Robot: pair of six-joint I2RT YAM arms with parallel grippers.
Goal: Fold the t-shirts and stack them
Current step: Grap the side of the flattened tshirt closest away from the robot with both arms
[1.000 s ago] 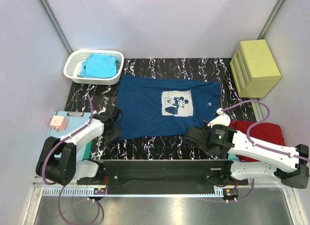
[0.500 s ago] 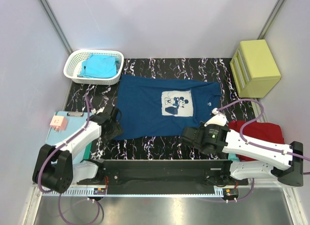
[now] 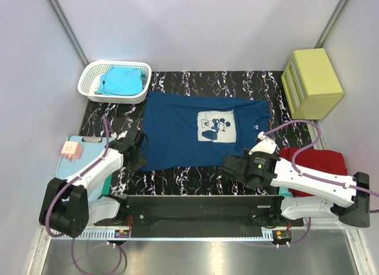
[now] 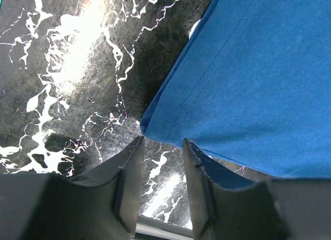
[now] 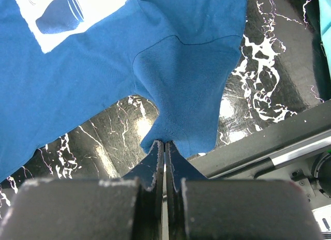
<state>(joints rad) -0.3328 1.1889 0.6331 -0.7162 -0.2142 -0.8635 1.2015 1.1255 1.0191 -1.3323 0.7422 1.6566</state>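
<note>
The navy t-shirt (image 3: pixel 183 133) with a pale mouse print lies spread flat on the black marbled table (image 3: pixel 189 180). My left gripper (image 3: pixel 138 155) is open at the shirt's near left corner. In the left wrist view its fingertips (image 4: pixel 138 143) straddle the hem corner (image 4: pixel 155 116), and the gripper (image 4: pixel 163 144) holds nothing. My right gripper (image 3: pixel 228 164) is shut on the shirt's near right corner. In the right wrist view the jaws (image 5: pixel 164 144) pinch the fabric (image 5: pixel 181 85) below a curved sleeve seam. A turquoise shirt (image 3: pixel 121 80) lies in the basket. A red shirt (image 3: pixel 317 162) lies at the right.
A white basket (image 3: pixel 89 85) stands at the back left. A yellow drawer box (image 3: pixel 312 82) stands at the back right. A teal clipboard (image 3: pixel 71 165) with a pink tag (image 3: pixel 71 149) lies at the left edge. A black rail (image 3: pixel 195 204) runs along the near edge.
My left gripper has stayed at the shirt's near left corner. My right gripper has shifted a little left along the near hem, staying on the fabric.
</note>
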